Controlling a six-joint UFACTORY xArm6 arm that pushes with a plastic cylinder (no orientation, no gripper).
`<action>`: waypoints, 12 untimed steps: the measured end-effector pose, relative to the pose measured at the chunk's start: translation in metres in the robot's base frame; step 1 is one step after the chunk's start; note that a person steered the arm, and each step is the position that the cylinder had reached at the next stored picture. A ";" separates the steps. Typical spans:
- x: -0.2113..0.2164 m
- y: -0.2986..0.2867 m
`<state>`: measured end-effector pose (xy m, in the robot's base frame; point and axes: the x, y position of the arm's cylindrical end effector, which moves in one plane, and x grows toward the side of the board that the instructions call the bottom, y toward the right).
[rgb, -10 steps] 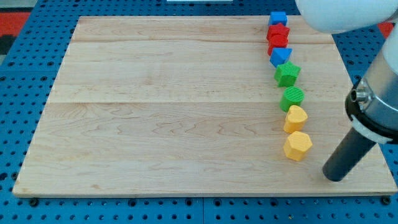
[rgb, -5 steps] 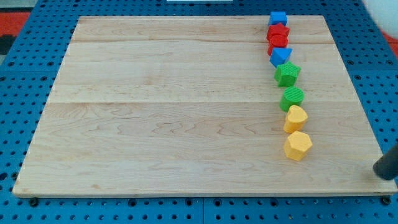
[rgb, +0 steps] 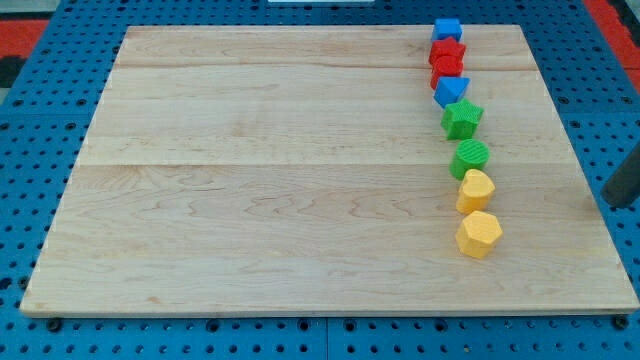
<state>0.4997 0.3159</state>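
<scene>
Along the view's right side of the wooden board (rgb: 300, 180), eight blocks in one column, top to bottom: blue cube (rgb: 446, 28); red star (rgb: 447, 50); second red block (rgb: 443, 71), shape unclear, largely hidden behind its neighbours; blue triangular block (rgb: 451, 91); green star (rgb: 462, 119); green cylinder (rgb: 470, 157); yellow heart-like block (rgb: 476, 189); yellow hexagon (rgb: 479, 234); two of each colour; no readable writing; blue perforated table (rgb: 20, 180) surrounds the board; my tip (rgb: 611, 204), a plain dark rod with no claw, stands off the board's right edge, well apart from the yellow blocks, touching none.
</scene>
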 end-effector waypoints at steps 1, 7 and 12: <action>-0.004 -0.003; -0.126 -0.105; -0.089 -0.172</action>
